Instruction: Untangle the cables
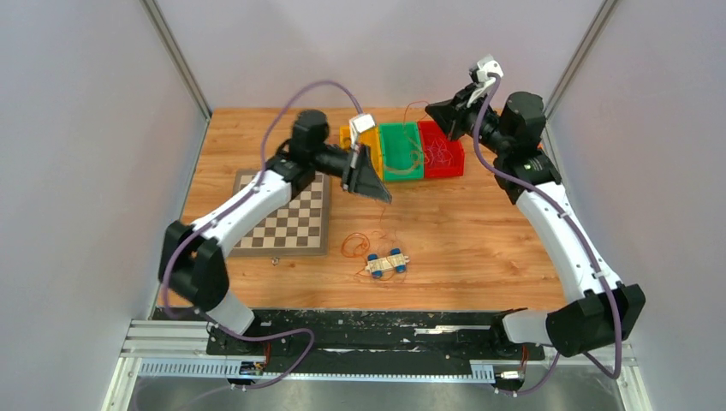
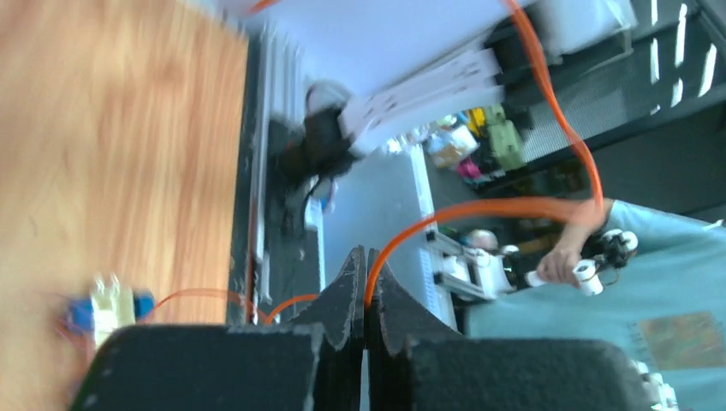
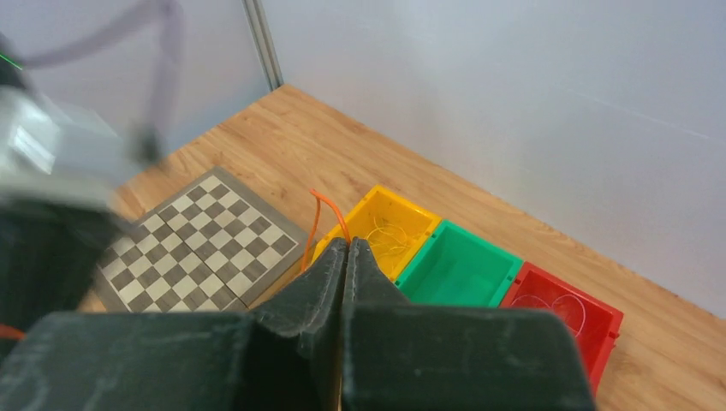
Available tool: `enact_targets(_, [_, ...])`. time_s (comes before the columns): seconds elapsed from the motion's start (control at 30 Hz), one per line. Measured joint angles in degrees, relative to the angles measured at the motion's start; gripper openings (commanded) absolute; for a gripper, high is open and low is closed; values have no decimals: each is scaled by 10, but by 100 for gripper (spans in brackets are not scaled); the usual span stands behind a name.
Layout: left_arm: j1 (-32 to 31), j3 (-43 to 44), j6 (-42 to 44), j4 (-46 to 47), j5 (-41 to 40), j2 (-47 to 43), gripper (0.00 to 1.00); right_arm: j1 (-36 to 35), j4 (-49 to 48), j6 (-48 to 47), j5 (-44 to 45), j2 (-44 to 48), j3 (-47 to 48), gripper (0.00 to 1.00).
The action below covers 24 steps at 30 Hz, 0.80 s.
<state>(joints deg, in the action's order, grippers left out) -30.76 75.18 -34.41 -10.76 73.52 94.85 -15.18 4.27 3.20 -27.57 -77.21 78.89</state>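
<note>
Three bins stand in a row at the middle of the worktop's far edge. The yellow bin [image 3: 409, 205] holds pale, thin loops of wire, and the red bin [image 3: 574, 288] holds fine curls. The green bin [image 3: 462, 265] looks bare from the right wrist, though the top view hints at a faint loop in it.

The top view shows the loose cables [image 1: 355, 244] coiled beside a blue connector block [image 1: 387, 263] near the middle of the worktop, and the chessboard [image 1: 287, 214] toward the left edge.

The blurred left wrist view shows the left hand [image 2: 366, 265] clenched on an orange cable [image 2: 479, 208]. The right hand [image 3: 346, 248], raised above the bins, is clamped too, with an orange strand emerging at its fingertips.
</note>
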Motion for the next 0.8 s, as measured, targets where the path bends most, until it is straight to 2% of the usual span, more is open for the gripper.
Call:
enact_targets(0.13, [26,-8,-245,355,14,-103,0,0,-3,-19,-5,39,-30,0])
enact_targets(0.2, [37,-41,-328,472,5,-128,0,0,-1,-29,-16,47,-56,0])
enact_targets(0.27, [41,-64,-330,459,-9,-144,0,0,15,-37,-41,47,-84,0])
enact_targets(0.43, [42,-57,-185,216,-105,-131,0,0,73,-43,-122,42,-137,0])
enact_targets(0.57, [43,-56,-136,163,-152,-131,0,0,111,-46,-184,42,-155,2])
enact_targets(0.6, [43,-55,-126,157,-162,-131,0,0,116,-47,-197,43,-156,9])
enact_targets(0.73, [43,-24,-79,121,-199,-128,0,0,131,-54,-238,47,-157,75])
enact_targets(0.8, [43,3,-58,114,-208,-122,0,0,137,-66,-248,49,-156,88])
